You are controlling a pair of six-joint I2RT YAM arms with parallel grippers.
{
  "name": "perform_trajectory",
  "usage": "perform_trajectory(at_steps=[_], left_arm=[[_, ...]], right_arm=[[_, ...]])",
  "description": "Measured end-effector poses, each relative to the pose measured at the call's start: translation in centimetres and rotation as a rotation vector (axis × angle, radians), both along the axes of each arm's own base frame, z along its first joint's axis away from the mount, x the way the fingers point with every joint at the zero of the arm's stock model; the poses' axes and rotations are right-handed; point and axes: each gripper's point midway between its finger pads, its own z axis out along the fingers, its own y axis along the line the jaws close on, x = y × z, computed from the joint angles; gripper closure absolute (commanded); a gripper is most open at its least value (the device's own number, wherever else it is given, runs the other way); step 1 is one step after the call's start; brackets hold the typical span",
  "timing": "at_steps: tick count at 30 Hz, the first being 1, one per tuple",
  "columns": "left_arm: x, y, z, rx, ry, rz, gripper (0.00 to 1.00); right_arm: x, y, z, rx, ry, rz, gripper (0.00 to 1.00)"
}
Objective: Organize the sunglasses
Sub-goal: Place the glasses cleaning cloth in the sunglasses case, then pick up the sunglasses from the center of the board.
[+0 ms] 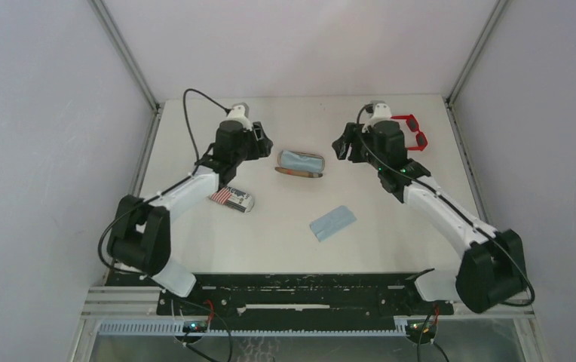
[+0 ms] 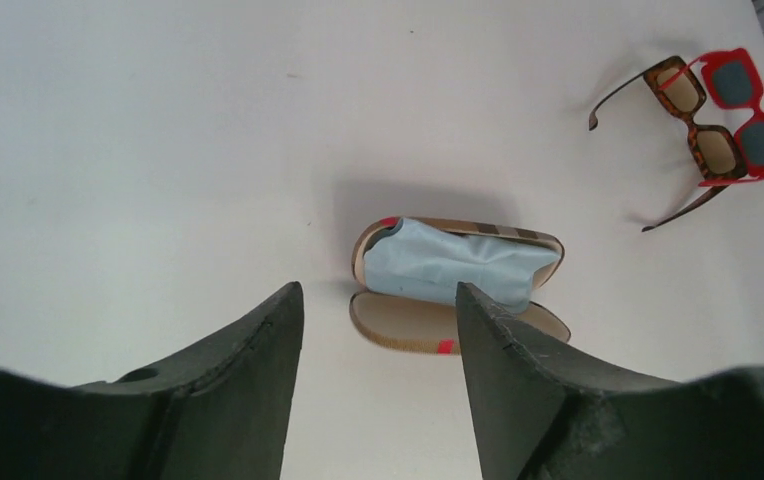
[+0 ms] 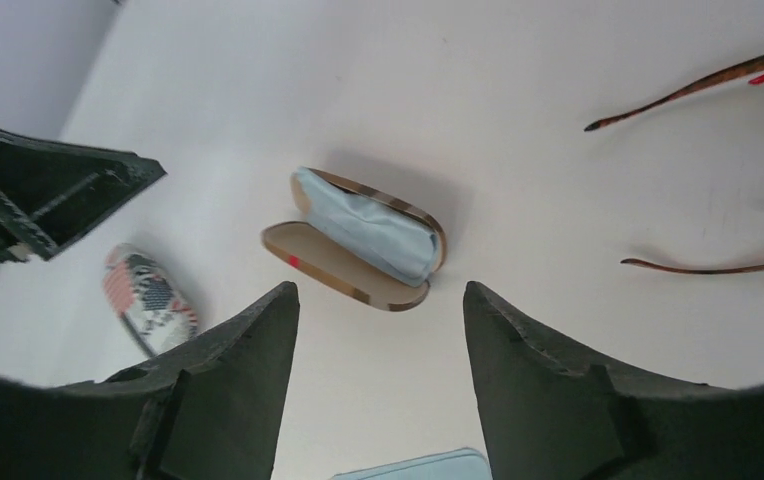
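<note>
Both claws empty, left gripper (image 2: pixel 378 292) and right gripper (image 3: pixel 380 290) fingers parted, above the open case (image 2: pixel 408 335) mid-frame with blue cloth (image 2: pixel 453 268) inside; red sunglasses (image 2: pixel 763 143) and brown sunglasses (image 2: pixel 716 150) touching at upper right, uncased, so next probably calls for reaching to one pair.

- The left arm (image 1: pixel 183 188) reaches from the lower left of the frame up toward the centre. The left tool (image 1: pixel 261 142) points right, its fingers (image 2: pixel 258 350) parted with nothing between them.
- The right arm (image 1: pixel 439 202) mirrors it from the lower right. The right tool (image 1: pixel 343 145) points left, its fingers (image 3: pixel 248 350) likewise spread and empty.
</note>
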Motion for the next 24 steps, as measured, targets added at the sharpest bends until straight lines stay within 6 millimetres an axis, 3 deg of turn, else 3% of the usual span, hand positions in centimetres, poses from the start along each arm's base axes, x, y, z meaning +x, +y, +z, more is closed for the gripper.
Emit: perform_trajectory(at_steps=[4,8,12,18,24], left_arm=[[-2.4,1.9,1.6,-0.040,-0.027,0.057,0.26],[-6.0,3.7,2.0,-0.081,-0.015,0.104,0.15],[-9.4,5.2,2.8,-0.132,-0.025,0.136,0.01],[-13.8,6.7,5.6,-0.247,-0.073,0.165,0.00],[-17.4,8.4,10.6,-0.414,-0.174,0.214,0.01]], right_arm=[[-2.9,-1.0,3.9,0.087,-0.073,-0.019,0.34],[-6.0,-2.2,5.9,0.177,-0.101,-0.054,0.29],[-8.4,-3.2,5.5,0.227,-0.079,-0.089,0.26],[-11.3,-5.0,2.7,0.234,-0.018,-0.152,0.22],[-13.0,-6.8,2.7,0.236,-0.048,-0.211,0.22]])
